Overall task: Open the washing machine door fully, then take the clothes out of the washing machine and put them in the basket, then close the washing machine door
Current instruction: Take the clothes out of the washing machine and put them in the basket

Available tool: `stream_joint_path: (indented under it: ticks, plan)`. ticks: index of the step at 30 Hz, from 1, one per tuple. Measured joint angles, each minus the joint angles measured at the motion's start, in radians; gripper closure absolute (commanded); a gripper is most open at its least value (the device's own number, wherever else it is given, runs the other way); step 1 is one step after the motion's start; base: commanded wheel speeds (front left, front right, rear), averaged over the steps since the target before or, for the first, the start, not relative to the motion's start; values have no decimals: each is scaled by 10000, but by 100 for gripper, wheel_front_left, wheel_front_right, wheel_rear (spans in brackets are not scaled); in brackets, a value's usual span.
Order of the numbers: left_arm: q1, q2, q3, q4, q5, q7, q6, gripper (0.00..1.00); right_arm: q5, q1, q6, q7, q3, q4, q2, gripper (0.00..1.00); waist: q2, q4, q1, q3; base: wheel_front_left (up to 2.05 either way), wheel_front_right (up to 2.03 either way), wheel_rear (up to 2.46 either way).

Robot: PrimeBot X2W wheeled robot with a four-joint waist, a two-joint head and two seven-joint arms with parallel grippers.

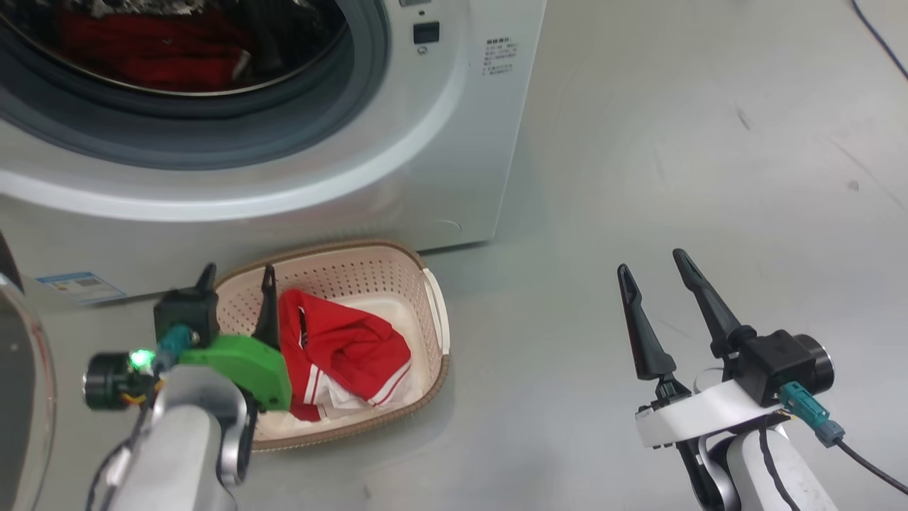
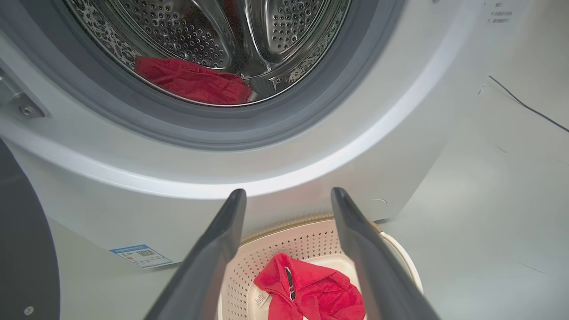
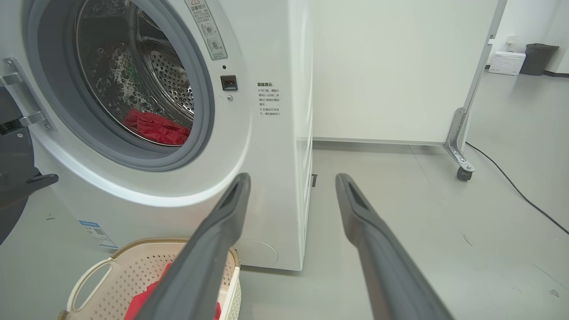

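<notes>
One washing machine (image 1: pixel 454 106), white and front-loading, stands on a grey floor (image 1: pixel 674 177) with its mouth uncovered; the single washing machine door (image 1: pixel 21 397) hangs swung out at the left edge of the head view, its dark rim and clear glass partly cut off. Red cloth appears in two places. One heap, the clothes in the drum (image 2: pixel 191 80), lies on the bottom of the perforated steel drum (image 2: pixel 186 31) behind the grey gasket (image 2: pixel 249 129); how many garments it contains cannot be told. The second heap, the clothes in the basket (image 1: pixel 340 348), shows white stripes at its hem and lies on the floor of the one basket (image 1: pixel 333 250), which stands on the ground just in front of the machine's lower right corner. One white handle (image 1: pixel 436 312) is seen on the basket's right side. One blue sticker (image 1: pixel 78 286) sits low on the machine's front. Two grippers are present, each with two dark fingers. The left gripper (image 1: pixel 237 273) hangs above the left part of the basket, fingers spread, with nothing between them. The right gripper (image 1: pixel 651 262) hangs over bare floor, well apart from the basket on its left, fingers likewise spread and empty. In the right wrist view, one white partition (image 3: pixel 400 66) on a caster (image 3: pixel 462 171) stands behind the machine, with one black cable (image 3: pixel 511 182) trailing across the floor.
</notes>
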Motion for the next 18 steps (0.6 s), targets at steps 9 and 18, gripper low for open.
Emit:
stream_joint_path:
  ticks: [9,18]
  plan:
    - [-2204,786,364,717,88,1208,-21,0,240,-593,90,0,100,-178,2,0,0,-396,0,1207,0,0,0]
    - [-4272,1889,481,1231,575,2451,-244,0,773,-1215,104,0,267,-272,4,0,0,-965,0,2363,0,0,0]
